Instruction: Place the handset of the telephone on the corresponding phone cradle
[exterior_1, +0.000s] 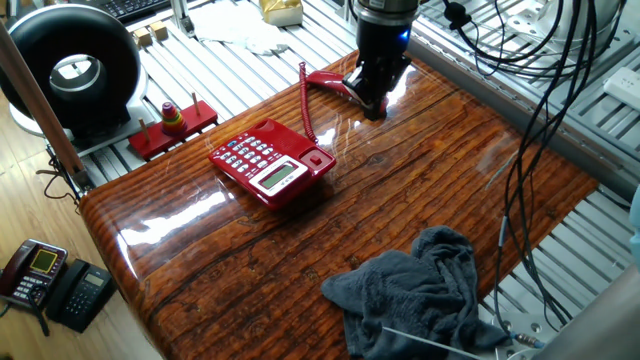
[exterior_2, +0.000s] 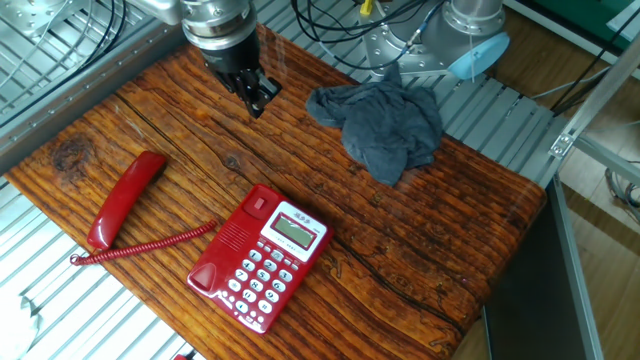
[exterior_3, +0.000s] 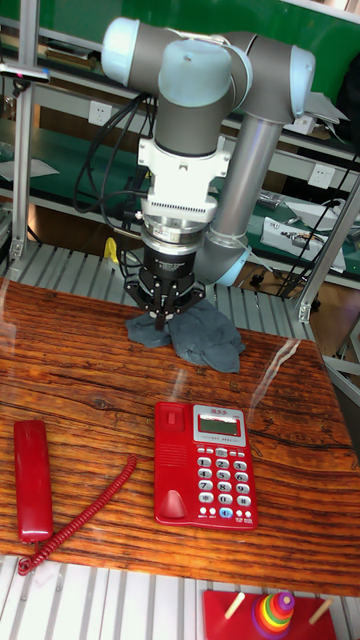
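The red telephone (exterior_1: 270, 162) (exterior_2: 260, 255) (exterior_3: 205, 465) lies flat on the wooden table, its phone cradle (exterior_3: 172, 465) (exterior_2: 225, 250) (exterior_1: 295, 140) bare. The red handset (exterior_2: 125, 197) (exterior_3: 32, 478) rests on the table apart from it, joined by a coiled cord (exterior_2: 150, 243) (exterior_3: 85, 510). In one fixed view the handset (exterior_1: 330, 80) is partly hidden behind my gripper (exterior_1: 372, 105). The gripper (exterior_2: 257, 103) (exterior_3: 160, 320) hangs above the wood, away from handset and phone, fingers drawn together and holding nothing.
A crumpled grey cloth (exterior_1: 415, 295) (exterior_2: 380, 125) (exterior_3: 195, 335) lies on the table past the gripper. A red ring-stacking toy (exterior_1: 172, 122) (exterior_3: 270, 612) and a black round device (exterior_1: 75, 70) sit off the table edge. Two dark phones (exterior_1: 50, 280) lie on the floor. Cables (exterior_1: 540, 150) hang alongside.
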